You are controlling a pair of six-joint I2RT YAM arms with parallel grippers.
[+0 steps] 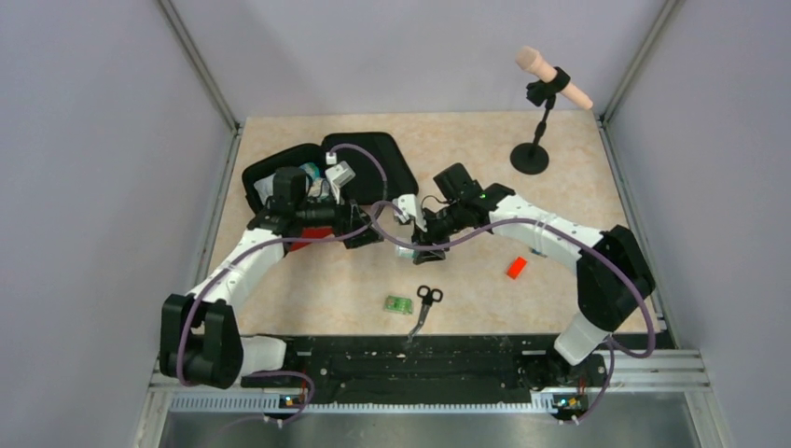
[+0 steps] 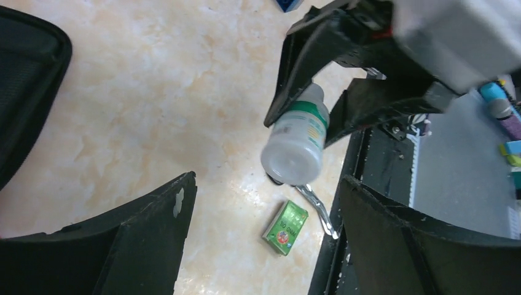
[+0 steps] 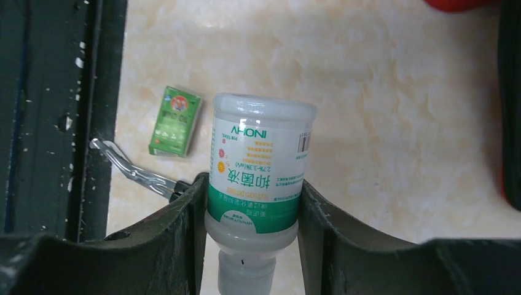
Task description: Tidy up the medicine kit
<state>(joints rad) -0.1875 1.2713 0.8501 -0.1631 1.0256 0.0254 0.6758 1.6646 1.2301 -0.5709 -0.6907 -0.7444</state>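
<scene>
1. Red soft zippered clamshell case, the medicine kit [image 1: 382, 159], lies open at the far left of the pale marbled bench [image 1: 466, 140] with its black lining turned up. The left arm reaches across its near side. Small supplies seem to sit inside, but they are too small to tell apart.
2. Right hand [image 3: 252, 184] pinches a white plastic bottle with a green printed label [image 3: 261, 141] across its body near the shoulder. The neck points back toward the wrist and the flat base points away. The bottle appears to be held clear of the bench, near the kit's near right corner.
3. Left hand [image 2: 265, 196] is spread wide and holds nothing; it faces the bottle's base.
4. The bottle looks light, rigid, smooth and round, so it could twist or slide between flat pads. A hold square across the labelled body seems safer than one on the narrow neck.
5. The kit is probably light and floppy, and its walls would give under a push. The firmer zipped rim looks like the best place to take hold.
6. A small green cardboard box [image 1: 398, 304] and black-handled scissors [image 1: 424, 303] lie just beside each other by the near edge. A small red block [image 1: 516, 267] lies to the right, well apart from the kit.
</scene>
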